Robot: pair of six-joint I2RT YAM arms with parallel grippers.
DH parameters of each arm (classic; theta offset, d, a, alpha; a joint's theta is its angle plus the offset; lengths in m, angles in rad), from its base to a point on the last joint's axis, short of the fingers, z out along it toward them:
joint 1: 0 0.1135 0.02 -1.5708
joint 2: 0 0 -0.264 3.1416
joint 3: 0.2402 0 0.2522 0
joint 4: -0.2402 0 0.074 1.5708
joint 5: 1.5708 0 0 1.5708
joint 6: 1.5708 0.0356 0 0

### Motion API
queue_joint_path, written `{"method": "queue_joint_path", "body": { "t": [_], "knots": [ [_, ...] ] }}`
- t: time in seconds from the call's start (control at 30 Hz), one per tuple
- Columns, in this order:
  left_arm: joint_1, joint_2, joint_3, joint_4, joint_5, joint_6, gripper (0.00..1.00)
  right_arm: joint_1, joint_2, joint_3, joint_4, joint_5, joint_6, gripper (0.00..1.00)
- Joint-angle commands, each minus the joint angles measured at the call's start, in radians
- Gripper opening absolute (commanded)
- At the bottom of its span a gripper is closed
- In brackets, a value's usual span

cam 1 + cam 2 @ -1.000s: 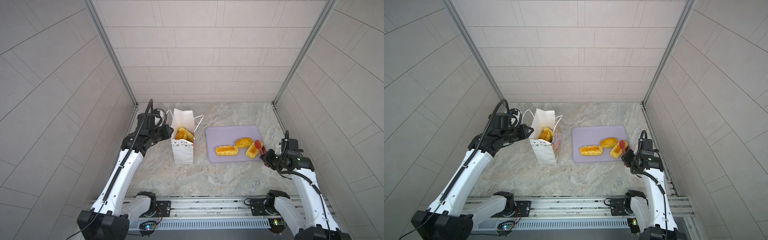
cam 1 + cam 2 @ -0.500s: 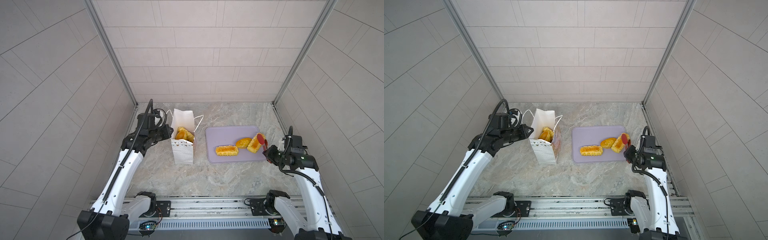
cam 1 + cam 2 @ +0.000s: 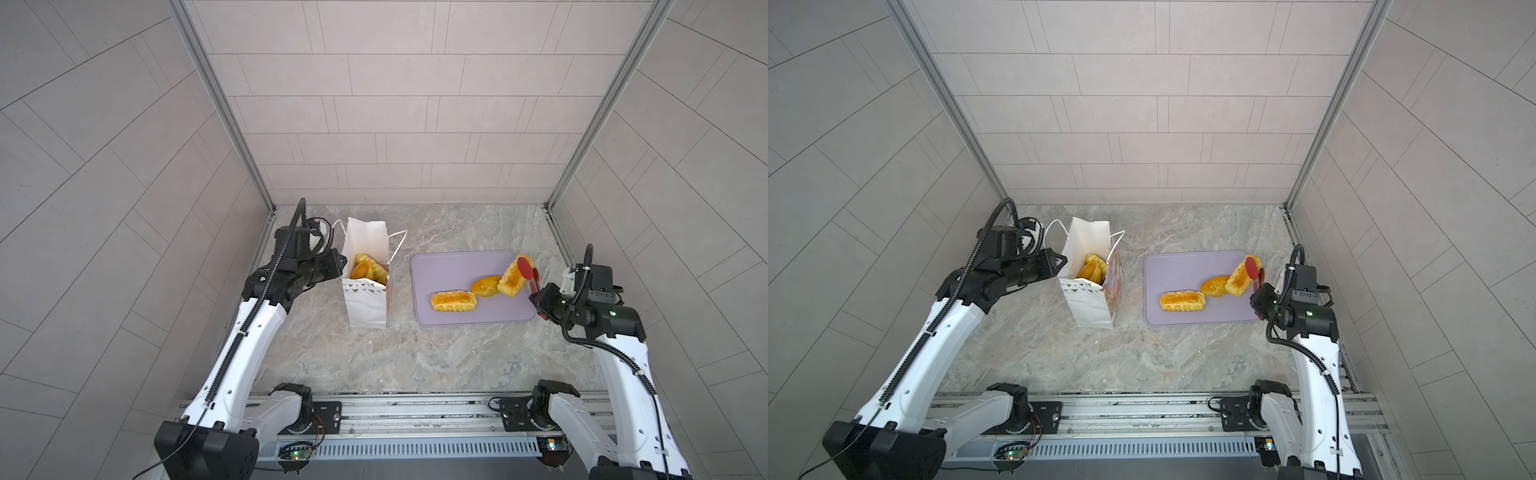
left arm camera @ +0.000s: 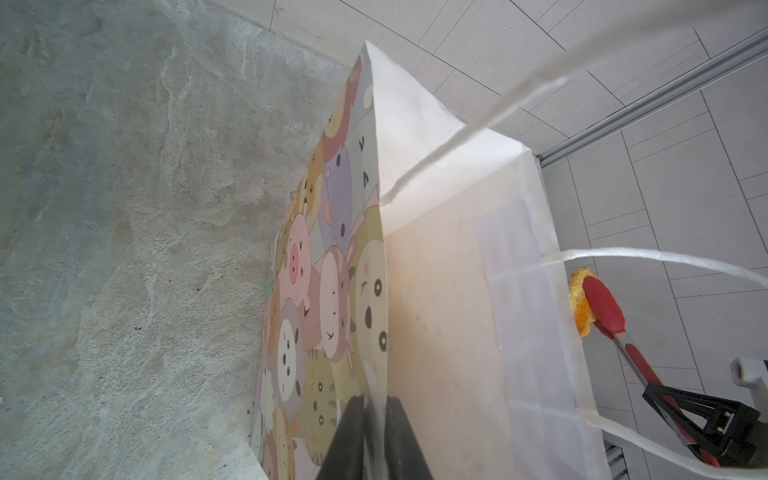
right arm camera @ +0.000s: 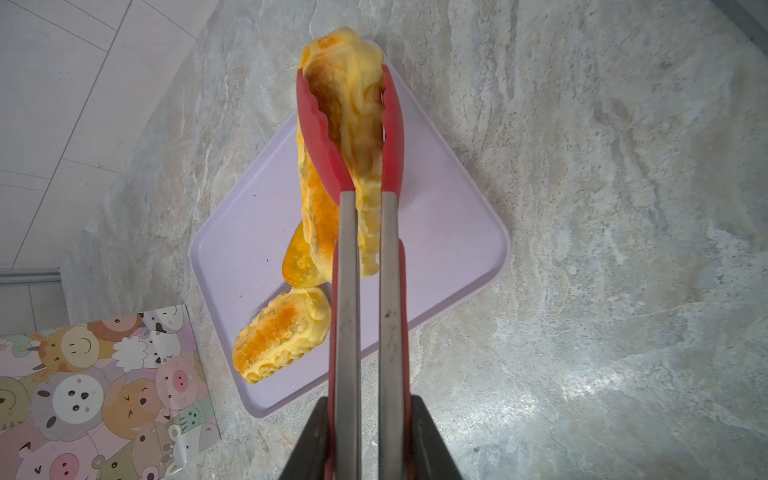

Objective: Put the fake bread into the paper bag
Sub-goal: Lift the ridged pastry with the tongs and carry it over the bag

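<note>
Right gripper [image 5: 368,419] clenches tongs [image 5: 348,291] pinching a loaf [image 5: 357,116] ahead; left gripper [image 4: 374,411] pinches paper bag [image 4: 436,270].

3 grey tiled walls [image 3: 395,104], 2 aluminium corner posts [image 3: 222,99] at 11 and 1 o'clock, marbled grey-beige table [image 3: 415,357], even soft light.

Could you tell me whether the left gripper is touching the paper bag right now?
Touching. The left wrist view shows the left gripper with its jaws closed on the edge of the paper bag.
</note>
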Motion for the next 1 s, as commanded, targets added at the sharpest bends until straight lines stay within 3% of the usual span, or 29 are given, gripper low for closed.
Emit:
{"method": "queue_joint_path", "body": {
  "t": [0.0, 0.5, 0.97],
  "knots": [
    [0.006, -0.004, -0.003, -0.01, -0.008, 0.016, 0.14, -0.001, -0.006, 0.047, 0.014, 0.003, -0.013, 0.24],
    [0.006, -0.008, -0.005, -0.013, -0.011, 0.013, 0.14, 0.053, 0.034, 0.136, 0.062, -0.05, 0.021, 0.23],
    [0.007, -0.013, -0.004, -0.025, -0.019, 0.014, 0.14, 0.229, 0.084, 0.252, 0.073, 0.05, 0.032, 0.23]
  ]
}}
